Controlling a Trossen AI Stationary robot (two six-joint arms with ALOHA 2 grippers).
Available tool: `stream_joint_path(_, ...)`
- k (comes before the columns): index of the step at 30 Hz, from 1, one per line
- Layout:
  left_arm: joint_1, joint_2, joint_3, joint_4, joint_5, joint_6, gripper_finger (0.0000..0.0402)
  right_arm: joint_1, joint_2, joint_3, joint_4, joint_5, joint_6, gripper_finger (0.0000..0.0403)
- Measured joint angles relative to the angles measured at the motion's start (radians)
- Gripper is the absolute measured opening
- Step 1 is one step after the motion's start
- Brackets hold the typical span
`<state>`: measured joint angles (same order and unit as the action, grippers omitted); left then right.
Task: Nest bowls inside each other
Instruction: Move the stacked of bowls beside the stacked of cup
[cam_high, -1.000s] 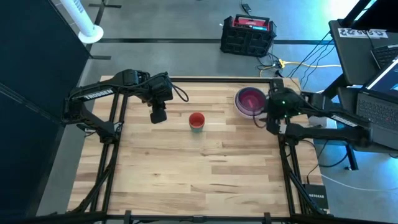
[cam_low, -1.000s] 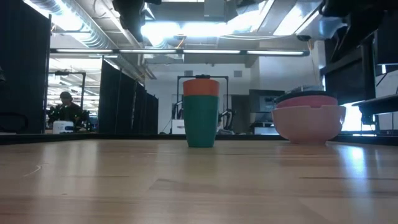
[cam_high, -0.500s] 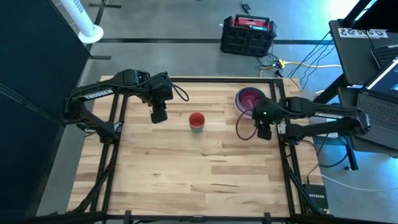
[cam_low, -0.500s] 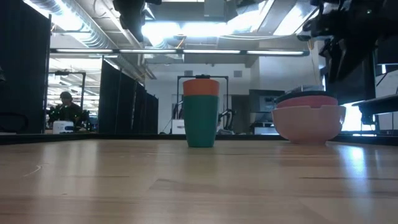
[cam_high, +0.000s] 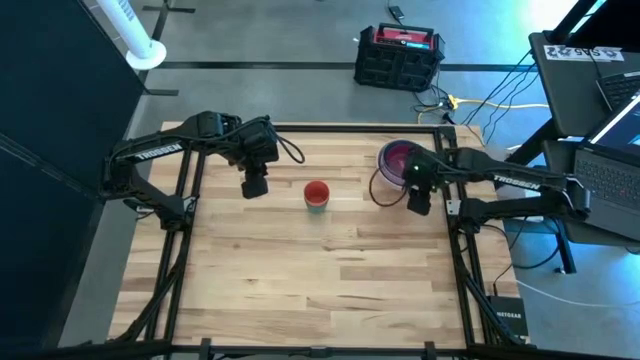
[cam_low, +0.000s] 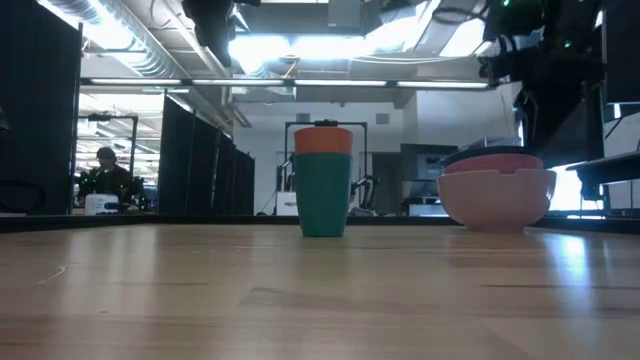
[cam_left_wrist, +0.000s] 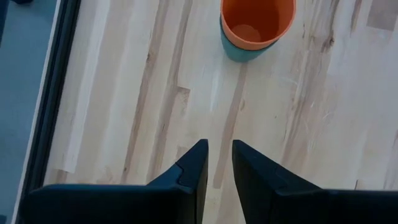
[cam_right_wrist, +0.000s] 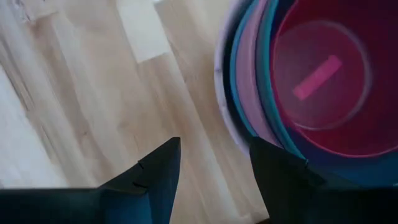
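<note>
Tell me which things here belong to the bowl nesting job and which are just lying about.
Part of the job:
- stack of nested bowls, hot pink innermost, light pink outermost
- right gripper, fingers open beside the stack

Just lying about:
- orange cup inside a teal cup
- left gripper, empty, waiting
- black and red case on the floor
- laptops

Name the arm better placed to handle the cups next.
Left, probably. Its gripper hangs empty beside the orange-in-teal cups, which lie straight ahead in its wrist view. The right gripper, open, hangs by the bowls, farther from the cups.

Cups (cam_high: 316, 194) left of nested bowls (cam_high: 399, 162)
</note>
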<state>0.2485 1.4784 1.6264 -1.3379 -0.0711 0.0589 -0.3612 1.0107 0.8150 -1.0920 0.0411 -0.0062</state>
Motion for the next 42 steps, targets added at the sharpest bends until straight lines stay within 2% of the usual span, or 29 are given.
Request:
stream_joint_path(17, 0.002, 0.000, 0.000, 0.002, 0.000, 0.056, 0.0056, -0.006, 0.129, 0.000, 0.003, -0.027, -0.010, 0.0182)
stream_joint_path(31, 0.002, 0.000, 0.000, 0.015, 0.000, 0.079, 0.0056, -0.006, 0.178, 0.001, 0.002, -0.010, -0.001, 0.0182)
stream_joint_path(42, 0.001, 0.000, 0.000, 0.015, 0.000, 0.080, 0.0056, -0.006, 0.284, 0.001, 0.006, -0.052, -0.014, 0.0182)
